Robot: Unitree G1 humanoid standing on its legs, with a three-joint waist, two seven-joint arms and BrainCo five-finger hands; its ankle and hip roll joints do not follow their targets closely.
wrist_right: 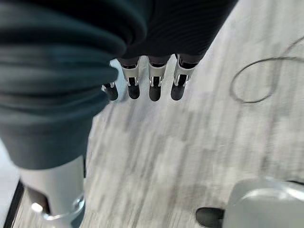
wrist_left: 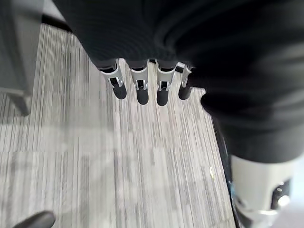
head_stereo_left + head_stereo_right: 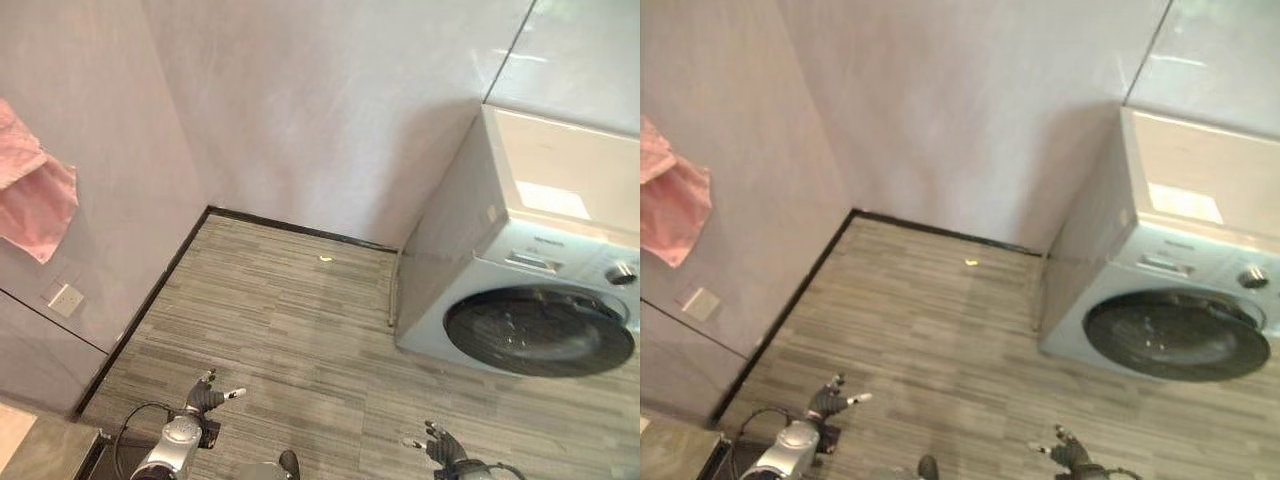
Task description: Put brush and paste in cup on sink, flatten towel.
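Currently the left hand (image 3: 207, 397) hangs low at the lower left of the head views, over the grey plank floor (image 3: 290, 320), its fingers spread loosely and nothing in them. Its own wrist view confirms this: the fingers (image 2: 137, 88) point straight out in a row below the dark ribbed cover, with bare floor past their tips.

The right hand (image 3: 440, 447) sits at the bottom edge toward the right, also above the floor, fingers relaxed and splayed, empty. In the right wrist view the fingers (image 1: 154, 85) run straight side by side, with floor beyond them.

The one task item I can see is the pink towel (image 3: 32, 190). It hangs bunched and rumpled on the left wall (image 3: 110, 150), high up and well apart from both hands; the left hand is the nearer of the two. Just below the towel a small pale wall plate (image 3: 65, 298) is set in the wall. At the bottom left corner of the left eye view a grey-green slab edge (image 3: 45, 450) comes in; I cannot tell whether it is the sink counter.

Outward to the right, a white front-loading washing machine (image 3: 530, 290) stands against the back wall, its dark round door (image 3: 540, 330) facing the room. A small yellowish speck (image 3: 326, 258) lies on the floor near the back skirting.

View differences: the head views carry the towel and both hands. The left wrist view shows the left-side cabinet's lower corner (image 2: 259, 190).
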